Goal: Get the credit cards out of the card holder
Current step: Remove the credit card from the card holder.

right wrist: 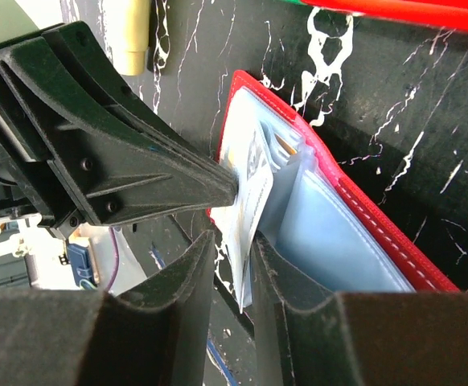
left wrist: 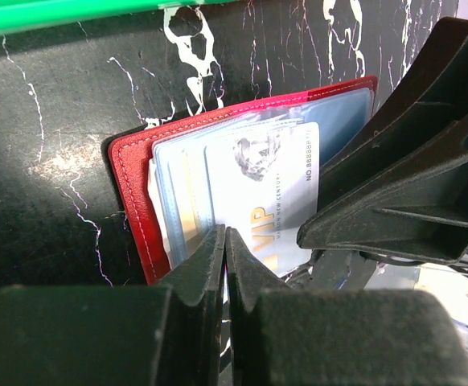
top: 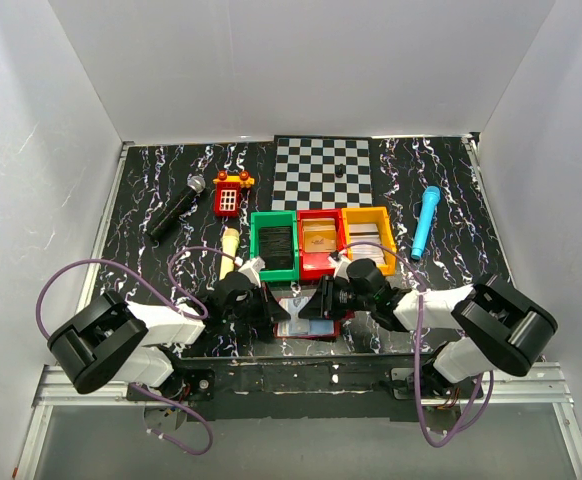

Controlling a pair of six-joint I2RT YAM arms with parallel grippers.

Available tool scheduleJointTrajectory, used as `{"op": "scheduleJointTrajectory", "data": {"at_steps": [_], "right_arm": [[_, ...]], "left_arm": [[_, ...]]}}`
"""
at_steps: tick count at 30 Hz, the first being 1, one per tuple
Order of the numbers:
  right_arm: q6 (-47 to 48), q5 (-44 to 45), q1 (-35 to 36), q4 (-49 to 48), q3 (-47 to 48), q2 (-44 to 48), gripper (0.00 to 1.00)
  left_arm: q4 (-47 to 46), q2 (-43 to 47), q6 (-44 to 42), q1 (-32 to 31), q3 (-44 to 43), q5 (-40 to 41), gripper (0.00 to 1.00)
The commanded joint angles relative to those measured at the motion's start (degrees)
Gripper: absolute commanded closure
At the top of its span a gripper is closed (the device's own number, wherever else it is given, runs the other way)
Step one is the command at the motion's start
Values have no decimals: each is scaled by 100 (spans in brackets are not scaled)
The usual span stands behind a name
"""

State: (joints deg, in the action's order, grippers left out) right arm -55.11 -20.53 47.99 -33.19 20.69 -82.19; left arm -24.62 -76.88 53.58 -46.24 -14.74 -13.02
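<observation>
The dark-red card holder lies open near the table's front edge, between the two grippers. Its red cover frames pale bluish sleeves. A pale grey credit card printed "VIP" sticks out of a sleeve. My left gripper is shut on the holder's pale cards and sleeves. My right gripper is open, and the pale card's edge hangs between its fingers, close to the right one. More cards lie in the bins: dark, tan-orange, pale grey.
Green, red and yellow bins stand in a row just behind the holder. Further back are a checkerboard, a black microphone, a red toy phone, a blue tube and a cream cylinder.
</observation>
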Motion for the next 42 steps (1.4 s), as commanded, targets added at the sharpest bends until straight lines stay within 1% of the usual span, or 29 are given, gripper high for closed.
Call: {"op": "scheduleJointTrajectory", "data": {"at_steps": [1, 5, 14, 20, 42], "right_arm": [[0, -285, -9, -592, -12, 256, 69], [-17, -284, -17, -592, -30, 300, 72], [-35, -267, -88, -575, -126, 414, 74], [-17, -258, -123, -531, -170, 494, 77], [44, -284, -255, -311, -293, 731, 80]], "left_arm": [[862, -161, -137, -26, 94, 431, 100], [845, -169, -120, -26, 103, 431, 100], [863, -143, -94, -26, 138, 458, 100], [871, -160, -94, -26, 147, 475, 100], [836, -178, -76, -26, 165, 493, 100]]}}
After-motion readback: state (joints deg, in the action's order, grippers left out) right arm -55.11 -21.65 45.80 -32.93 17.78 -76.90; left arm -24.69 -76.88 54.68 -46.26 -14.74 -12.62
